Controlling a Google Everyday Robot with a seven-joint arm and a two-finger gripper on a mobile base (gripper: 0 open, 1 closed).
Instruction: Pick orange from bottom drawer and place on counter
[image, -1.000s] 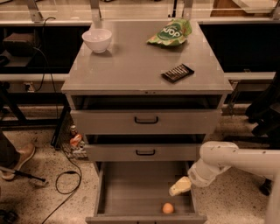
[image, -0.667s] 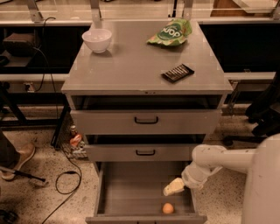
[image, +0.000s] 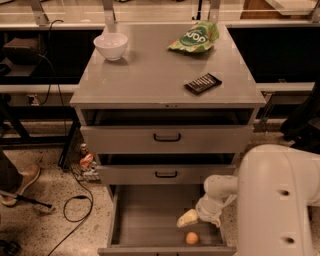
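A: Gripper location?
B: The gripper (image: 188, 218) is down inside the open bottom drawer (image: 145, 215), in its right half. The pale tip sits just up and left of the orange (image: 192, 238) in this view, with a small gap between them. Open or closed: open.
A: Orange?
B: It rests on the drawer floor, near the front edge, right of centre.
A: Counter?
B: The counter (image: 150, 80) holds a white bowl (image: 111, 46) back left, a green bag (image: 195, 37) back right and a dark flat packet (image: 202, 83) front right, all well apart.
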